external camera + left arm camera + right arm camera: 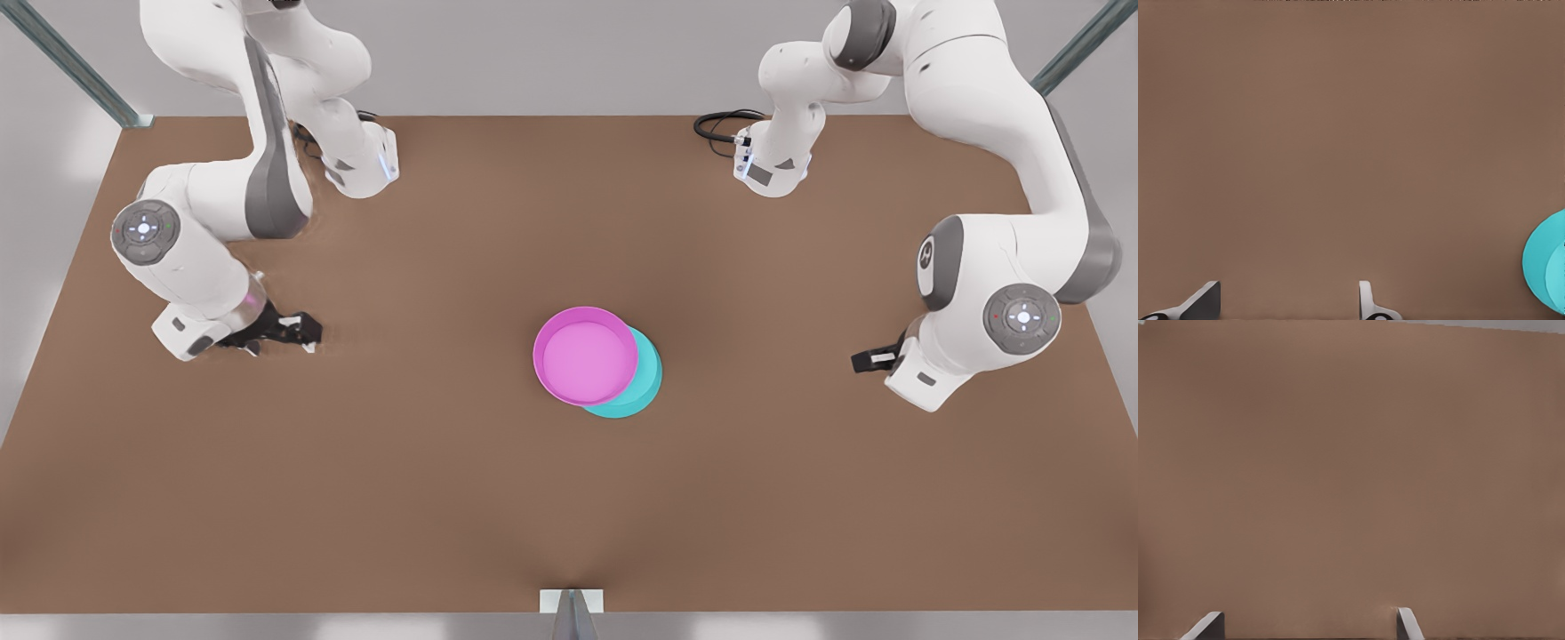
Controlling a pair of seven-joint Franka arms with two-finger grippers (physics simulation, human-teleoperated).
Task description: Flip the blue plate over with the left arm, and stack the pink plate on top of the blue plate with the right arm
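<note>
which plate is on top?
The pink plate, open side up, rests off-centre on the blue plate, whose edge peeks out toward the front view's right. Both pincers are away from them.

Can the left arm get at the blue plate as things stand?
Probably its edge only. Bare table lies between the open left claw and the blue plate, whose near rim is exposed, but the pink plate sits on it, covering most.

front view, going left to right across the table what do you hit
right gripper, open, beside the front view's left edge → pink plate → blue plate showing from under the pink plate's far side → left gripper at the front view's right
</note>
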